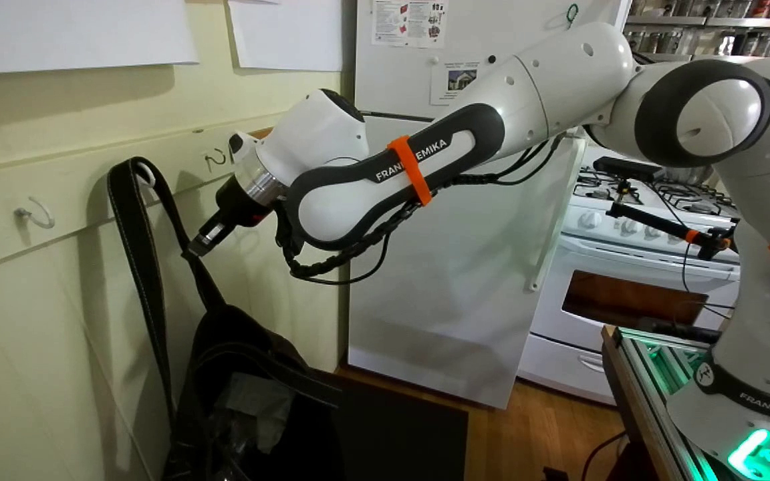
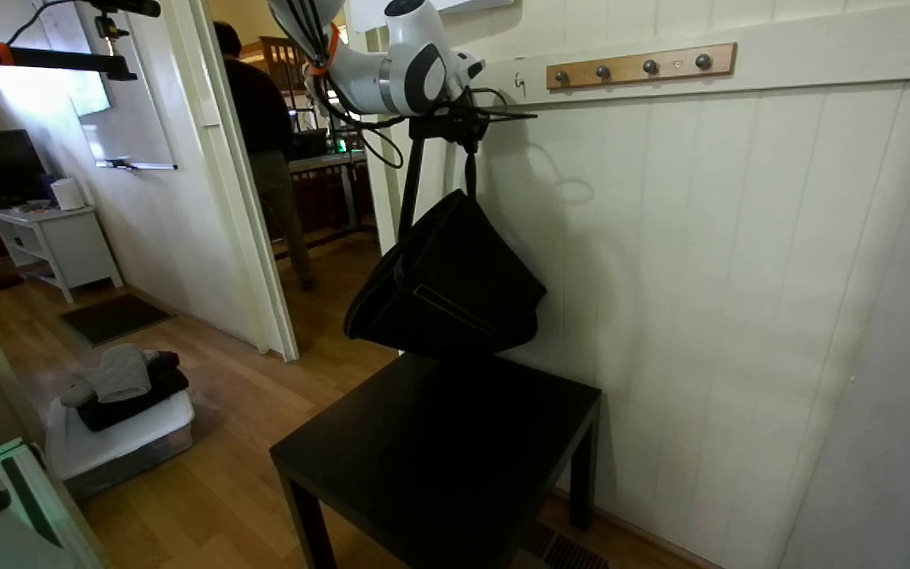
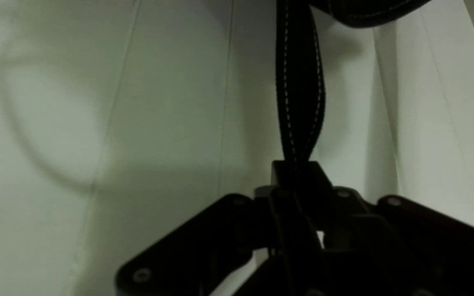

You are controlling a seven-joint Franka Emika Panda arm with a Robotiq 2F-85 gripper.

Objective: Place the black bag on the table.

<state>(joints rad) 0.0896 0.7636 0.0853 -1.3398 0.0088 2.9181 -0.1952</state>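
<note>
The black bag hangs by the wall in both exterior views, its body sagging and its top gaping. Some pale contents show inside. One strap loops up over a white wall hook. My gripper is shut on that strap, below the hook and above the bag's body. In the wrist view the gripper pinches the white-stitched strap between its fingertips. The black table stands below the bag, against the wall; part of its top also shows in an exterior view. The bag's underside hides the table's far part.
An empty hook and a small hook flank the strap's hook. A wooden peg rail is on the same wall. A large white refrigerator stands behind the arm. A bin with folded cloth is on the floor. A person stands beyond the doorway.
</note>
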